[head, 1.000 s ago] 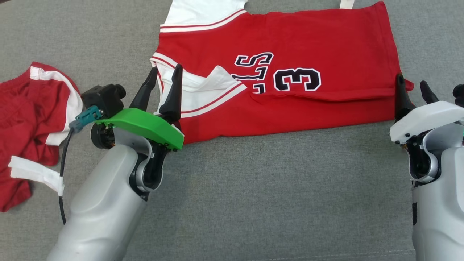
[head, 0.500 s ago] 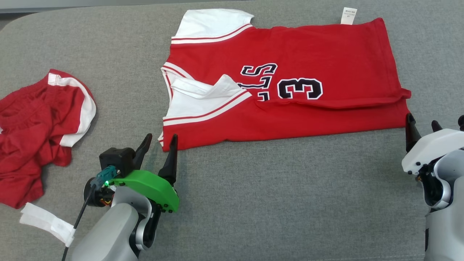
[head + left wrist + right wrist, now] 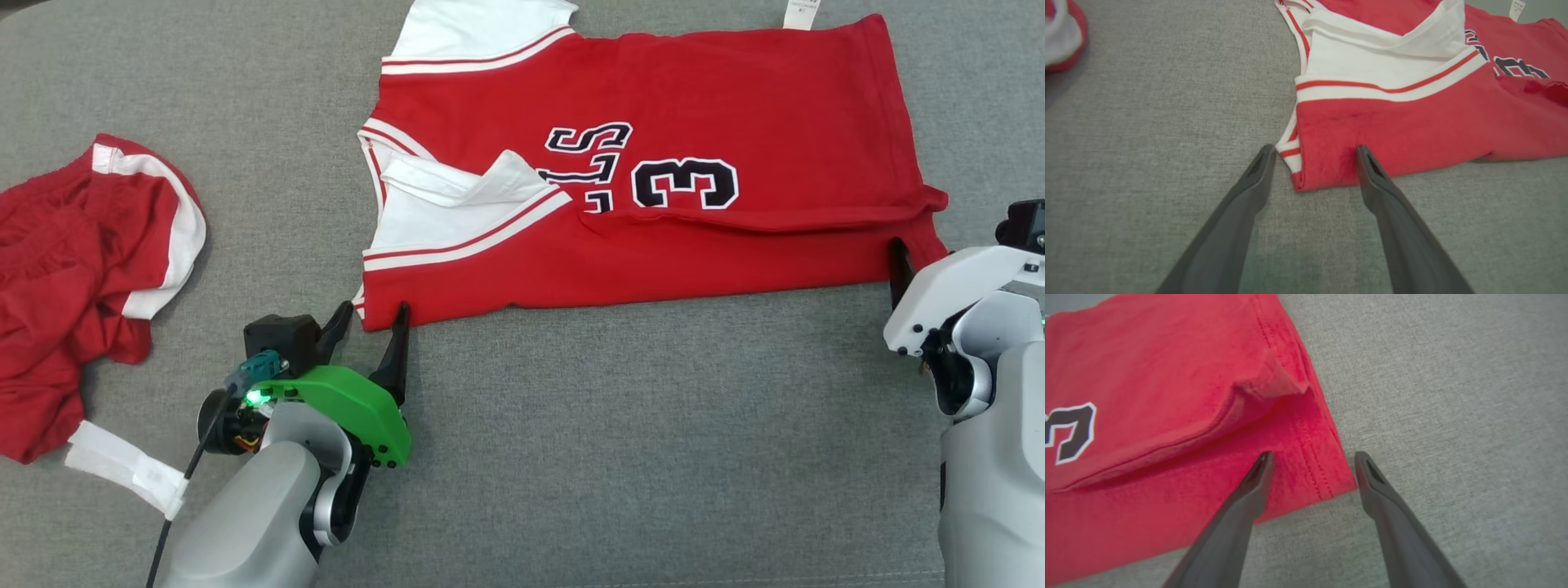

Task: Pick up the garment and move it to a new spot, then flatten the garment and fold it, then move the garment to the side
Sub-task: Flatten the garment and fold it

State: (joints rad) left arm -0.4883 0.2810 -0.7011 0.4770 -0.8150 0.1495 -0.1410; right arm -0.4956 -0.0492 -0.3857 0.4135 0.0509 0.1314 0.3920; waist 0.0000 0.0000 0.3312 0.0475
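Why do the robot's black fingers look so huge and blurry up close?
Left wrist view: the fingers sit right by the wide lens, so they loom big and soft near the bottom edge; the shirt looks sharper. Right wrist view: same. Head view: even light, soft shadows, everything sharp.

The room is hard to tell; it reads as a clothes-folding work spot. A broad surface (image 3: 571, 457) covered in grey woven cloth, rounded at one corner, carries a flat red jersey (image 3: 735, 90) and a crumpled red garment (image 3: 65, 278) apart on its left.
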